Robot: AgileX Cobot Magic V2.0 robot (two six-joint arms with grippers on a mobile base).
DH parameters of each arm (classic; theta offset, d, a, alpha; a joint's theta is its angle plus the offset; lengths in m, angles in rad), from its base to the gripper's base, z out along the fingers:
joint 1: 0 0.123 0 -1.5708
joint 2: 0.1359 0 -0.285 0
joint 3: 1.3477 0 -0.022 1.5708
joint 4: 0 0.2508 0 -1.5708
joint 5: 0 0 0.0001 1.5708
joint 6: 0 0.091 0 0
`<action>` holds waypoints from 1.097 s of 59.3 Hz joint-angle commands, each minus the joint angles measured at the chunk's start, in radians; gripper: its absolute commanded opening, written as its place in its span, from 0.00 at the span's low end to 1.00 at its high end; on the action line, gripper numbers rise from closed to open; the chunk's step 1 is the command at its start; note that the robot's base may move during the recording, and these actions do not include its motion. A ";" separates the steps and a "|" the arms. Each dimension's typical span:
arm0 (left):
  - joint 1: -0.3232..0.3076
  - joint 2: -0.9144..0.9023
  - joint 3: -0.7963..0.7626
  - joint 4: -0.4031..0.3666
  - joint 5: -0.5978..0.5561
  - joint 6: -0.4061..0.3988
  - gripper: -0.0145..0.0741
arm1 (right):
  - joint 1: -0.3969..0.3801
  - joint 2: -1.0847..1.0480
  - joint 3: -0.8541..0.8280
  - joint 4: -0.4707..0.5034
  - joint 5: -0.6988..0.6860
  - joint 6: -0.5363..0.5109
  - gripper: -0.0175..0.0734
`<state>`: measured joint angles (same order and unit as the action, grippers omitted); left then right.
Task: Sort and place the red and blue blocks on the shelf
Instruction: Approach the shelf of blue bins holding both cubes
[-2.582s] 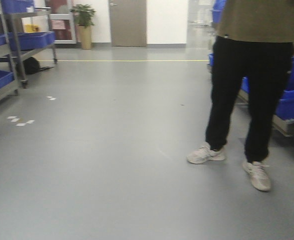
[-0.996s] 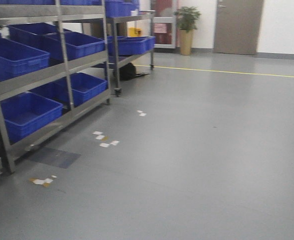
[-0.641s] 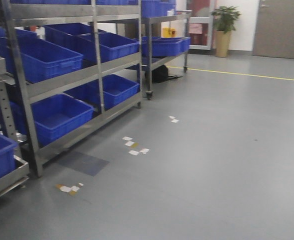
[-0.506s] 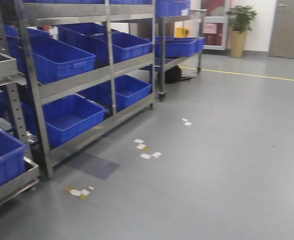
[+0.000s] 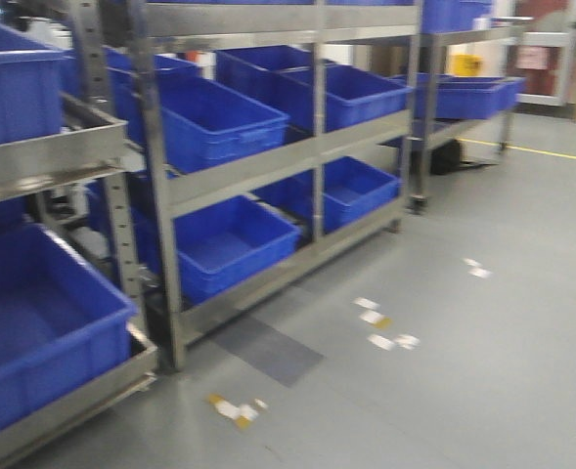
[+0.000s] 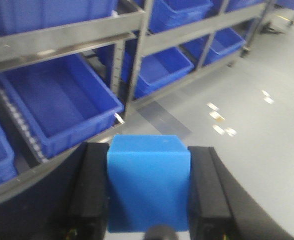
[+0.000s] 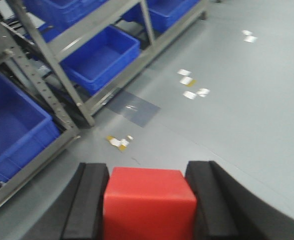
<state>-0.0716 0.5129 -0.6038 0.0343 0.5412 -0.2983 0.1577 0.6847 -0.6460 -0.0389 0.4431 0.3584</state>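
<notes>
The blue block (image 6: 148,190) sits squarely between the black fingers (image 6: 94,185) of my left gripper (image 6: 148,165), which is shut on it. It hangs in the air in front of the shelf (image 6: 62,40). The red block (image 7: 147,205) is clamped in my right gripper (image 7: 147,172), above the grey floor and to the right of the shelf (image 7: 62,75). In the front view the steel shelf (image 5: 268,166) fills the left half. Neither gripper shows in that view.
Large blue bins (image 5: 33,332) (image 6: 57,105) (image 7: 102,55) fill the rack's levels. A second rack with bins (image 5: 464,93) stands farther back. White and yellow tape scraps (image 5: 385,327) and a dark patch (image 5: 268,350) mark the grey floor, which stretches off to the right.
The front view has swung left and drawn closer to the racks, which now fill its left half. The standing person seen earlier is out of view.
</notes>
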 commanded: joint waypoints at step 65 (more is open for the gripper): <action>0.002 0.001 -0.030 0.002 -0.083 -0.011 0.31 | -0.004 -0.003 -0.030 -0.014 -0.088 -0.011 0.25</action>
<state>-0.0716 0.5129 -0.6038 0.0343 0.5412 -0.2983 0.1577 0.6847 -0.6460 -0.0389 0.4431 0.3584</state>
